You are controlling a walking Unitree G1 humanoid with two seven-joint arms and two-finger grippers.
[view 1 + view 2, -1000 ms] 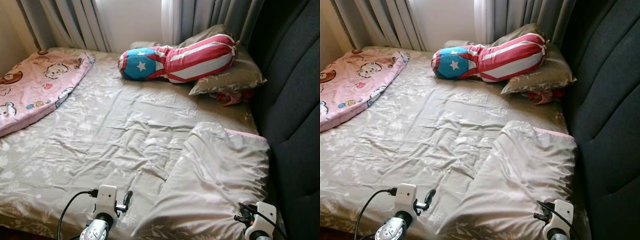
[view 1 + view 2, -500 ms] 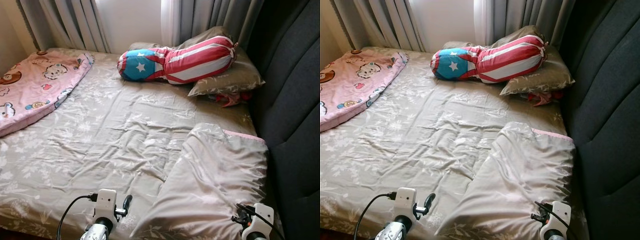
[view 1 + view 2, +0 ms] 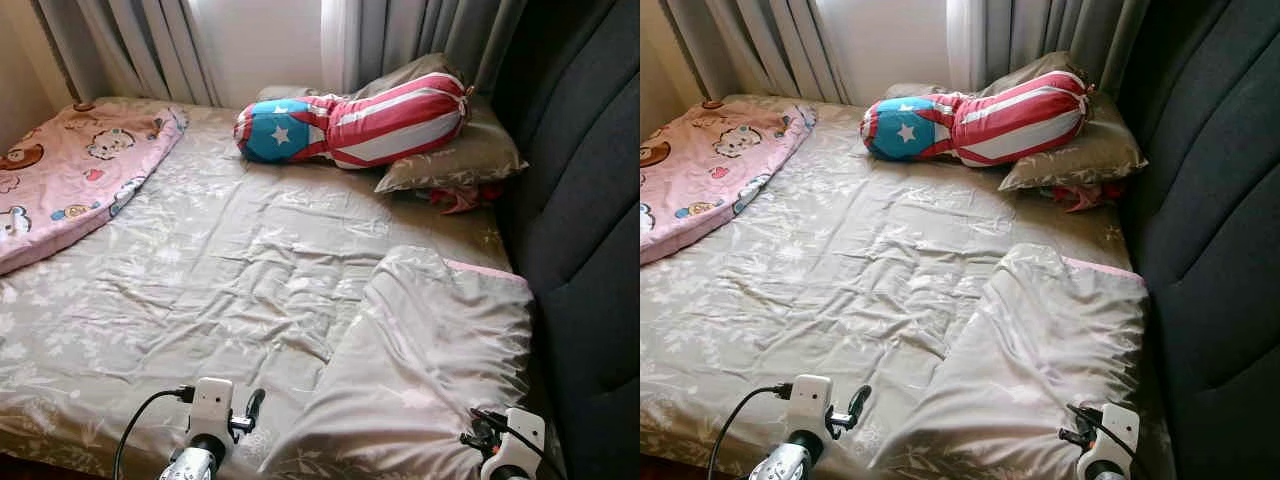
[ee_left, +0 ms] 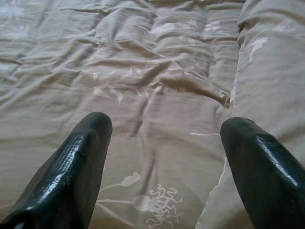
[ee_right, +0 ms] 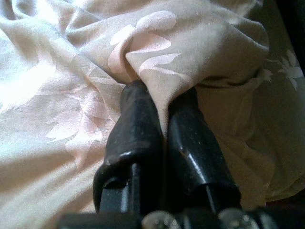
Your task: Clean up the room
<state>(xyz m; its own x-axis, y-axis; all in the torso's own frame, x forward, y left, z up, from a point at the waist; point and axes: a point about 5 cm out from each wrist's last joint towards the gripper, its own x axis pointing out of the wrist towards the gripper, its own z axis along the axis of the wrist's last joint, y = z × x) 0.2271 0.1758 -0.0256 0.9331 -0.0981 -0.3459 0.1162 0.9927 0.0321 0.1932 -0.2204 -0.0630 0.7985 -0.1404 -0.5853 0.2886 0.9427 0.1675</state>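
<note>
A grey-beige floral duvet (image 3: 240,270) covers the bed, and its near right corner is folded back into a thick flap (image 3: 430,350) with a pink edge. My right gripper (image 5: 162,95) is shut on a fold of that flap near the bed's front right corner, the cloth pinched between its fingers (image 5: 138,119). My left gripper (image 4: 164,129) hovers open low over the flat duvet beside the flap's left edge, nothing between its fingers (image 4: 81,157). Both wrists, left (image 3: 210,425) and right (image 3: 512,455), sit at the bottom of the head view.
A red, white and blue star bolster (image 3: 350,125) lies on a grey pillow (image 3: 470,155) at the far end, with a red item (image 3: 460,197) under it. A pink cartoon blanket (image 3: 70,180) lies far left. A dark padded headboard (image 3: 590,200) lines the right, curtains (image 3: 130,45) behind.
The head view has shifted slightly, so both wrists sit a little lower in frame. The right gripper keeps its hold on the flap.
</note>
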